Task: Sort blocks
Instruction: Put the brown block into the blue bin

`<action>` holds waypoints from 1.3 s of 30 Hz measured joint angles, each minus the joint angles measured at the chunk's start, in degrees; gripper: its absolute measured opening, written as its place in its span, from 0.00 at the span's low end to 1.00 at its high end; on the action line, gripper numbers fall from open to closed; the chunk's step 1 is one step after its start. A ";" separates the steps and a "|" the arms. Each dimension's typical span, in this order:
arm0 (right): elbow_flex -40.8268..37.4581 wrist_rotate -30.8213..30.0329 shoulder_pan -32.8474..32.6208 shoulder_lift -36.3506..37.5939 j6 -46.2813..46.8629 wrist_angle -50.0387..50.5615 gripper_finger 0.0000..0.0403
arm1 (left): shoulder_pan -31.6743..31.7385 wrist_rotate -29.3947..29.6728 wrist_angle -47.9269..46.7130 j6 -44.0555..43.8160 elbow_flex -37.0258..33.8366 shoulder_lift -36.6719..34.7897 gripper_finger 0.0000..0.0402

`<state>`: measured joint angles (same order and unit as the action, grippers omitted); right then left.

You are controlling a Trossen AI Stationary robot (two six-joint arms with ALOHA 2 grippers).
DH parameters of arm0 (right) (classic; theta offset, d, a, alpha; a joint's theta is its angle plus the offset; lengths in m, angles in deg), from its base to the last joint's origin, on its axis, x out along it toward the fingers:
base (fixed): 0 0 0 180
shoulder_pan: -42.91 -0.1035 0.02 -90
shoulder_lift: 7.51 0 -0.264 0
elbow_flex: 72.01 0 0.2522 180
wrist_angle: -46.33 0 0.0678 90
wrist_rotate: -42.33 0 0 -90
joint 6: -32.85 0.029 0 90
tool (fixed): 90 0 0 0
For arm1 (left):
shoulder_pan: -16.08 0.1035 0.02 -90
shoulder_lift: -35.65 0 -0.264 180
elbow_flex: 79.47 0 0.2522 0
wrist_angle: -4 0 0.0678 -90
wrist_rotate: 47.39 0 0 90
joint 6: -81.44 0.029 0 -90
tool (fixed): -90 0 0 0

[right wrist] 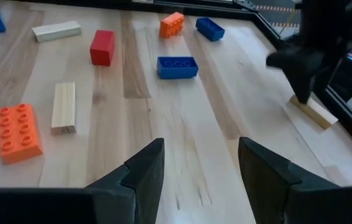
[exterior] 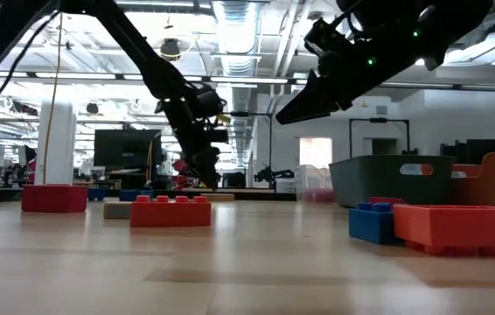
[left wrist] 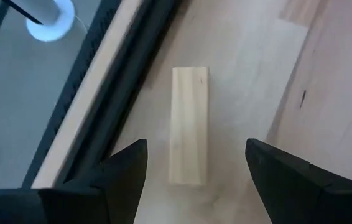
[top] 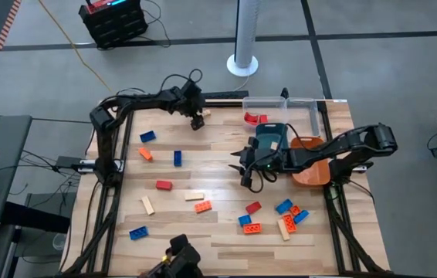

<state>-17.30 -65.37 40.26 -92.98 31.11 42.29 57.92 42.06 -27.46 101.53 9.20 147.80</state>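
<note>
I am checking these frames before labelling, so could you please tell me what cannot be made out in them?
- High view: the teal tray interior, covered by the right gripper and arm.
- High view: most of the orange tray, under the right arm.
- Low view: the tan block below the open left gripper, too small and far.
- Low view: the tray contents, hidden by its wall.
</note>
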 joint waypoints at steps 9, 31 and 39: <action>0.00 -0.02 0.07 -0.02 -0.06 0.39 0.51 | 0.24 0.85 0.33 -0.17 -0.21 2.32 0.66; 0.00 -0.07 0.13 -0.02 0.46 1.74 0.48 | -0.63 -0.40 -2.56 0.60 -0.38 2.39 0.25; -0.02 -6.91 0.55 -0.04 -10.60 2.97 0.50 | -5.95 -4.29 -11.09 0.23 -0.46 -5.34 0.25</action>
<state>-17.32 -72.27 40.80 -93.02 20.52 45.26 51.96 37.77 -38.54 101.76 8.75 142.46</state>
